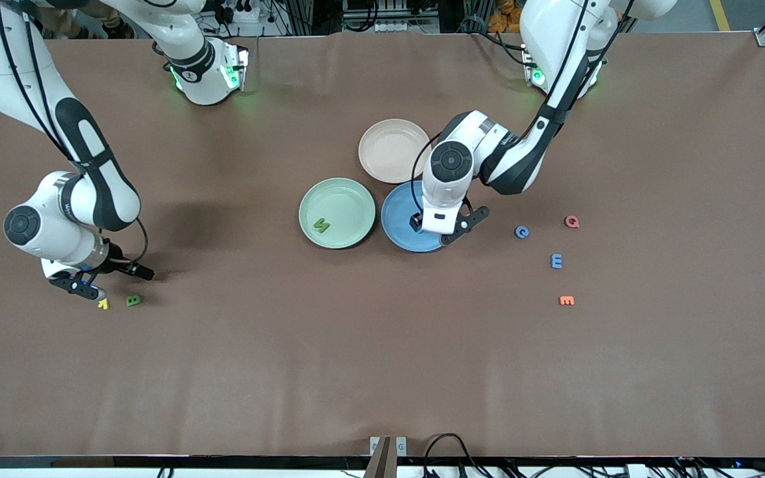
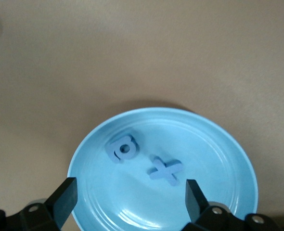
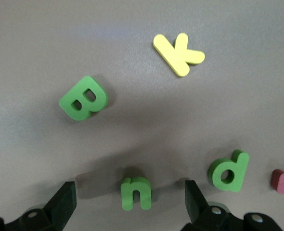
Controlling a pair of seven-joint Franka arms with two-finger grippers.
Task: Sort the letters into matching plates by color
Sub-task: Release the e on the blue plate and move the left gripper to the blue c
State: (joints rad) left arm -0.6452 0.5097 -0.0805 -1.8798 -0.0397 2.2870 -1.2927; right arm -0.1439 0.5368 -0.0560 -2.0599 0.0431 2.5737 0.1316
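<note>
1. Front view gives you the three plates together at mid-worktop: the green plate (image 1: 337, 213), the blue plate (image 1: 397, 226) touching it toward the left arm's end, and the beige-pink plate (image 1: 394, 151) farther from the camera than both.
2. You have the left gripper (image 1: 437, 230) over the blue plate; in the left wrist view its jaws are spread and pinch nothing.
3. Look there for two blue letters lying in that plate, a rounded letter (image 2: 122, 148) and an X (image 2: 165, 170) just beside it, apart from each other.
4. One green letter (image 1: 321, 226) lies in the green plate.
5. Toward the left arm's end of the worktop you can see a blue C (image 1: 521, 232), a red Q (image 1: 572, 222), a blue E (image 1: 556, 261) and an orange letter (image 1: 566, 301), all apart from one another.
6. Your right gripper (image 1: 84, 282) hangs low at the right arm's end, jaws spread and holding nothing.
7. Below it on the worktop lie a green B (image 3: 83, 98), a yellow K (image 3: 178, 54), a green n (image 3: 136, 193) between the fingers (image 3: 61, 204), a green d (image 3: 228, 171) and a red piece (image 3: 282, 181) at the edge.
</note>
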